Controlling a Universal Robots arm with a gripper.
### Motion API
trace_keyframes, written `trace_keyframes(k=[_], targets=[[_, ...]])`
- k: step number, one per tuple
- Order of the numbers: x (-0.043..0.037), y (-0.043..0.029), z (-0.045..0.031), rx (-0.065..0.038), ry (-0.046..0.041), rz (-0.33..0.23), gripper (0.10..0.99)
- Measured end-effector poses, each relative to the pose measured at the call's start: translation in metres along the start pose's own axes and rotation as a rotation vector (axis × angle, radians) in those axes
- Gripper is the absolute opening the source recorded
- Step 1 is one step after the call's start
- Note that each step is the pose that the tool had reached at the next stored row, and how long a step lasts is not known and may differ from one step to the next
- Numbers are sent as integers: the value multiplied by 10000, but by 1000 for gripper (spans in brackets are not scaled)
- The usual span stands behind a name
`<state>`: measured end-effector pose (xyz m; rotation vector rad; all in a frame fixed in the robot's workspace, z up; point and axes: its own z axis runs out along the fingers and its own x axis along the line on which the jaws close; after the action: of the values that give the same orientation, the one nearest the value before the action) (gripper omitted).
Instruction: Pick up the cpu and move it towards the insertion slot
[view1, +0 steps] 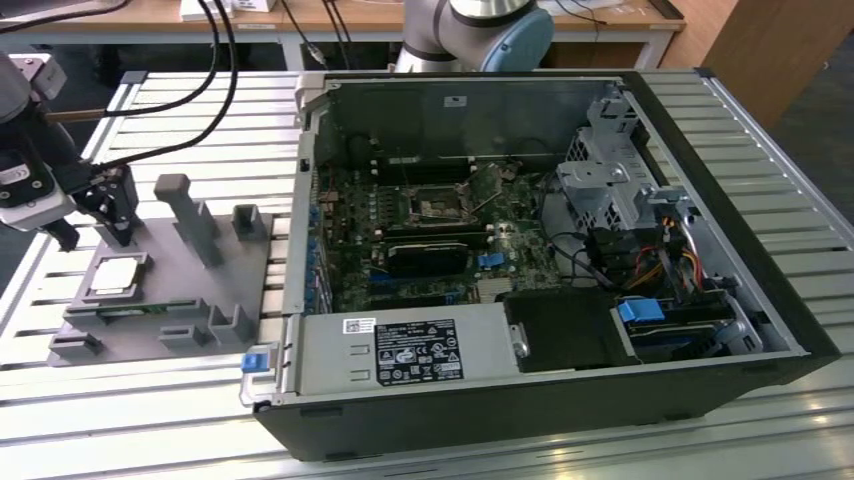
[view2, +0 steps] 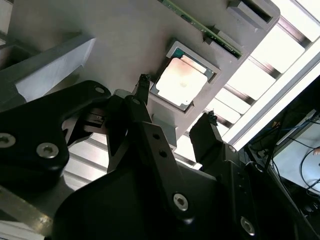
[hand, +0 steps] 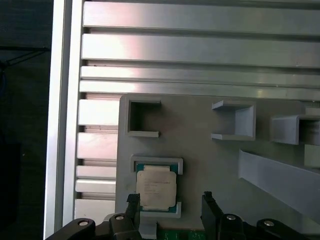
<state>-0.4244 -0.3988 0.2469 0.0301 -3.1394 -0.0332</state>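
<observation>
The cpu (view1: 118, 275) is a pale silvery square lying flat in a framed recess of the grey fixture plate (view1: 160, 290), at the exterior view's left. My gripper (view1: 86, 232) hovers just above and behind it, open and holding nothing. In both wrist views the cpu (view2: 180, 80) (hand: 156, 186) lies a little off-centre beneath the gripper (view2: 177, 100) (hand: 170, 197), nearer to one black fingertip (hand: 132, 198) than to the other. The insertion slot (view1: 437, 207) is a square socket with a dark centre on the motherboard inside the open computer case.
The fixture plate carries upright grey posts (view1: 187, 215) and small blocks (view1: 248, 222). A green board strip (view2: 210, 31) lies in a slot beside the cpu recess. The black computer case (view1: 561, 400) has tall walls, with cables and drive bays inside. The slatted aluminium table (view1: 147, 400) lies below.
</observation>
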Motion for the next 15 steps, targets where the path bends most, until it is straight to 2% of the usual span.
trace_keyframes(k=[15], targets=[[21, -4, 137, 0, 46, -87, 604]])
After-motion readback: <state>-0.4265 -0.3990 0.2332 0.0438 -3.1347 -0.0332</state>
